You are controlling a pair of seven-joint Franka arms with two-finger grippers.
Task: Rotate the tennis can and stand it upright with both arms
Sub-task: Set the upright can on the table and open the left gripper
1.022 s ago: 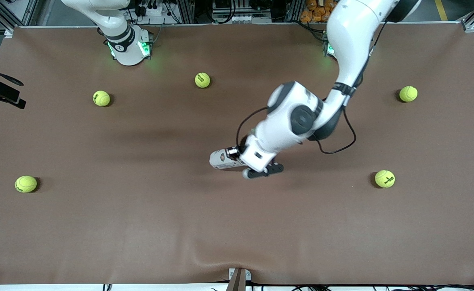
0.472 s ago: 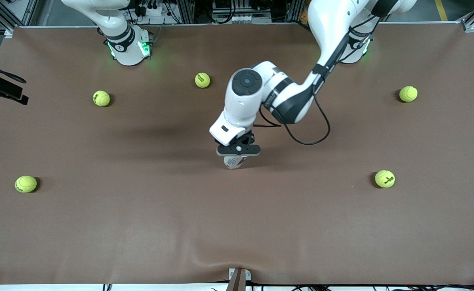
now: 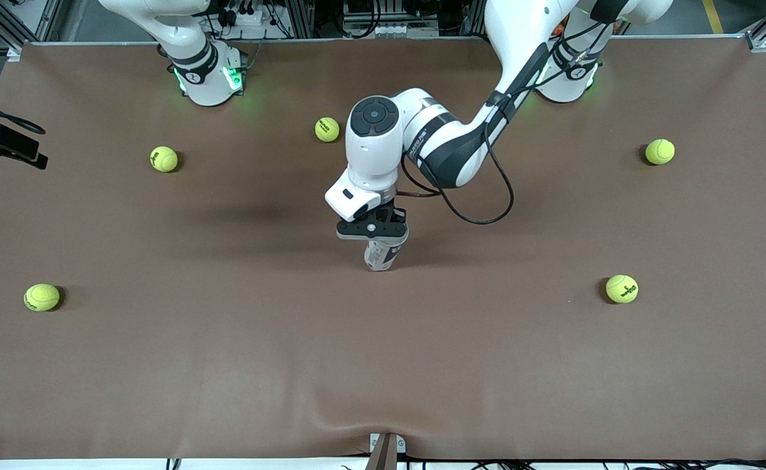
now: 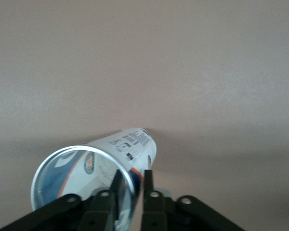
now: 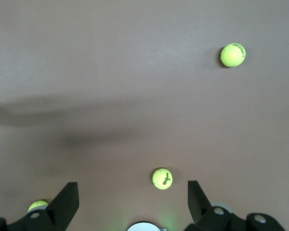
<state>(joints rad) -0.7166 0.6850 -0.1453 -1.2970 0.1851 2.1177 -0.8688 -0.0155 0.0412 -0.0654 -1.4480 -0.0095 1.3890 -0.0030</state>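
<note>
The tennis can stands on end, slightly tilted, at the middle of the brown table, its lower end on the mat. My left gripper is above it and starting to open at the can's top rim. In the left wrist view the can shows its open metal-rimmed mouth and white and blue label. The left gripper is loosening around the can's wall, one finger inside the mouth and one outside. My right gripper is open and empty, waiting high over the right arm's end of the table.
Several yellow-green tennis balls lie scattered on the table: one near the bases, one toward the right arm's end, one nearer the camera there, and two toward the left arm's end.
The left arm has swung round and lifted the can from lying on its side to standing almost upright. The right gripper has shifted only slightly.
</note>
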